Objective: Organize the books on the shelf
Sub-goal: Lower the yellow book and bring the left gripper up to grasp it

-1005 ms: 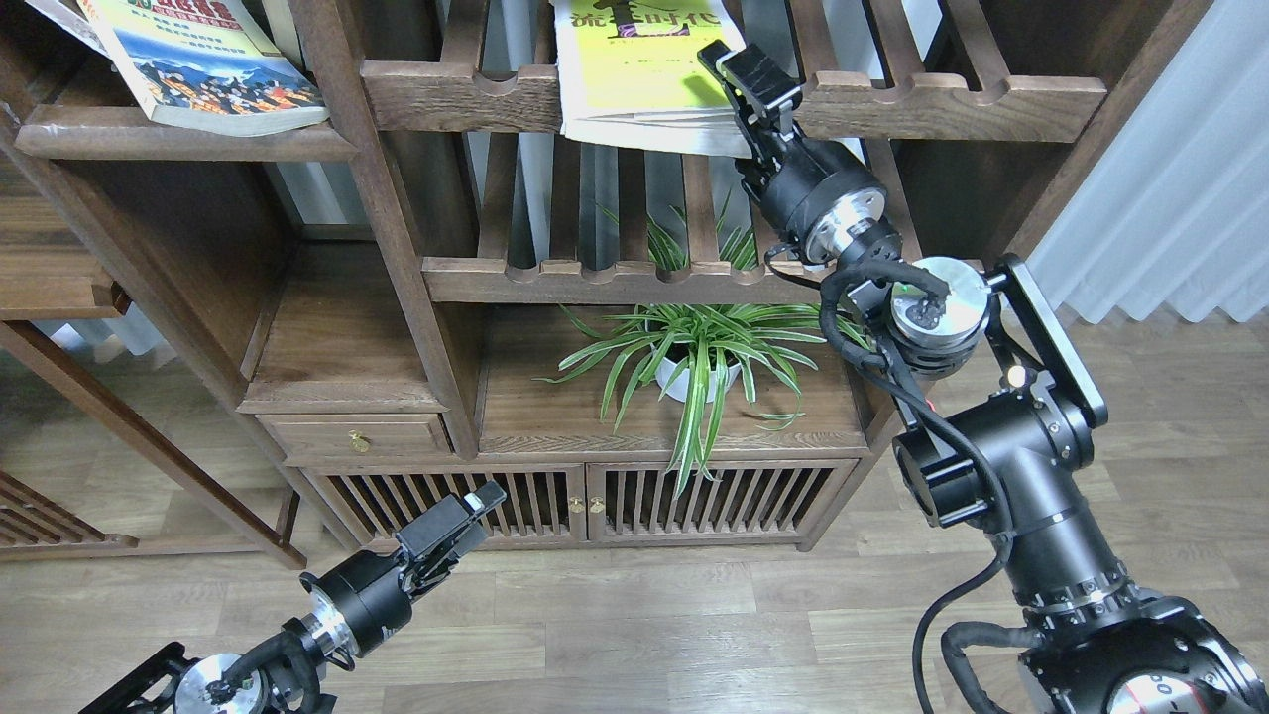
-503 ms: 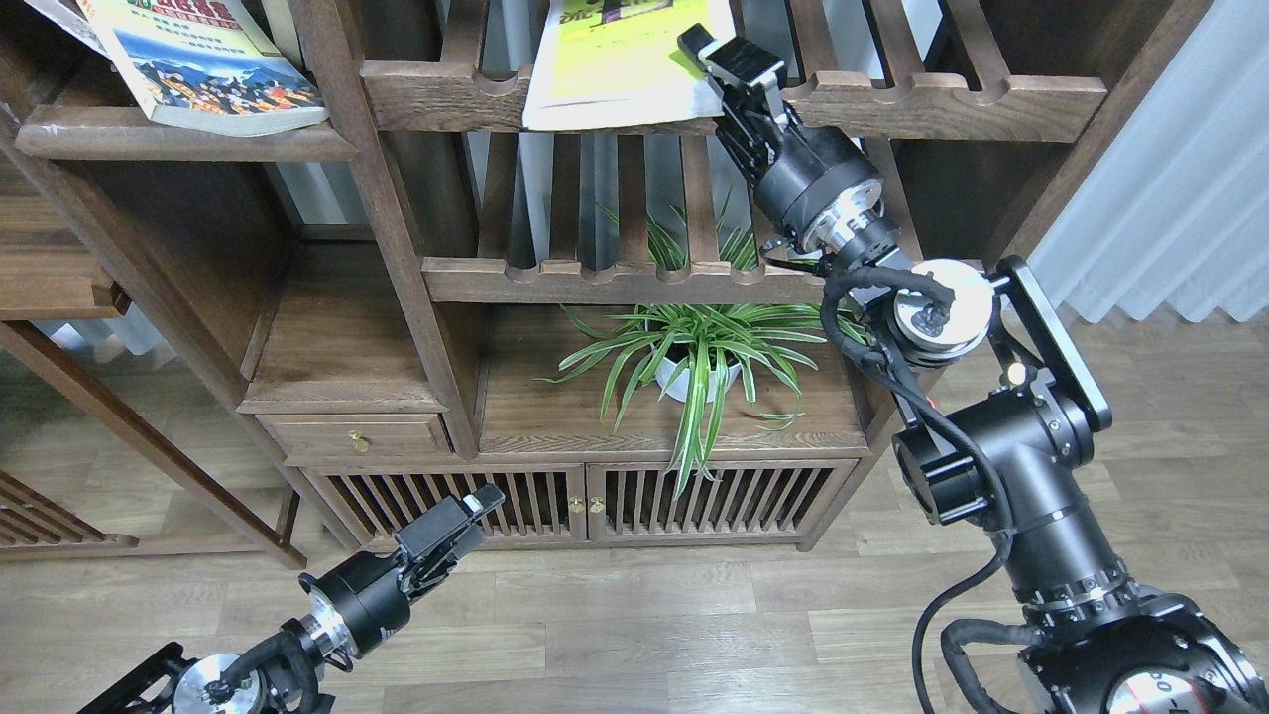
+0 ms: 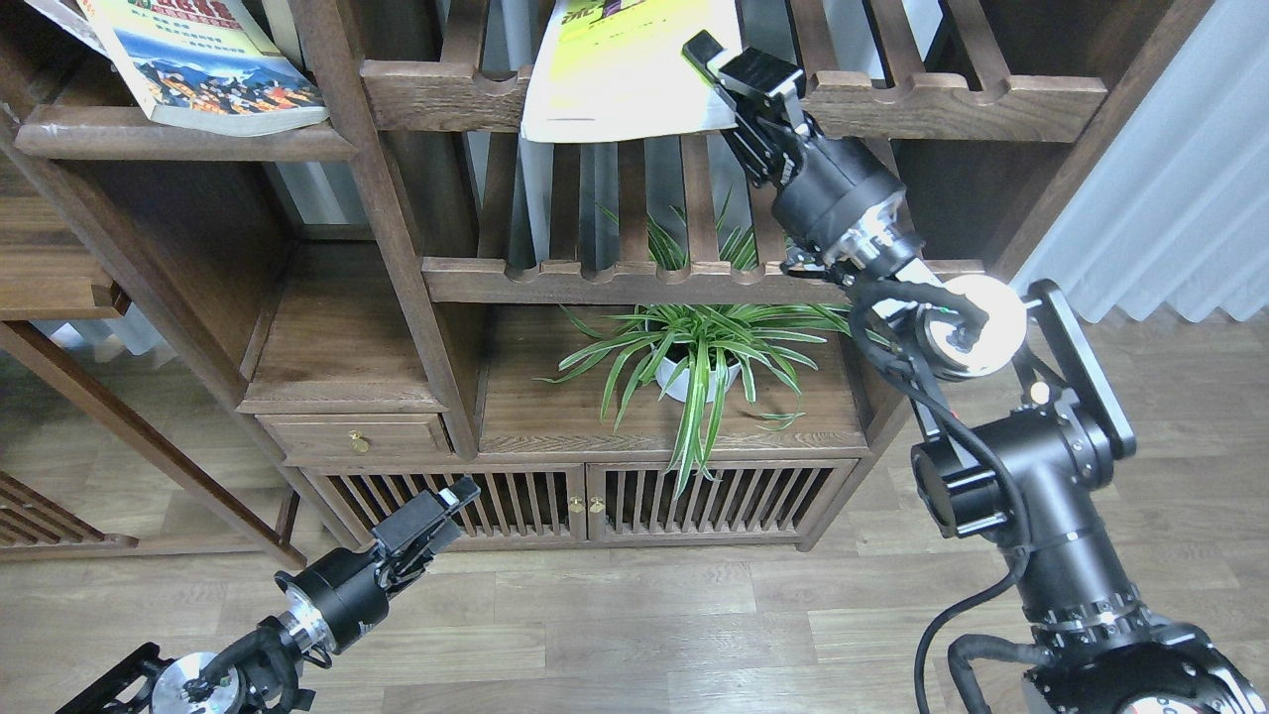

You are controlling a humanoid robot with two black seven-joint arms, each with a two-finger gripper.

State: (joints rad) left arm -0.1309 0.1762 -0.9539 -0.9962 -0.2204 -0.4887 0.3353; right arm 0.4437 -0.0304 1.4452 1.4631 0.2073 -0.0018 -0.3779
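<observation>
Right gripper (image 3: 729, 74) fingers clamped on lower right corner of yellow-green book (image 3: 620, 74), tilted over slatted rack (image 3: 892, 94). Landscape book (image 3: 203, 64) on shelf (image 3: 178, 142) left of rack. Left gripper (image 3: 424, 519) low before cabinet (image 3: 575, 506), fingers together, empty.

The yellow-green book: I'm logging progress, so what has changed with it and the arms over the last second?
The right pincer, clamped on the yellow-green book, swung its near edge leftward and tilted it on the slatted rack. The left pincer drew back slightly to the lower left. The landscape book and plant stayed put.
</observation>
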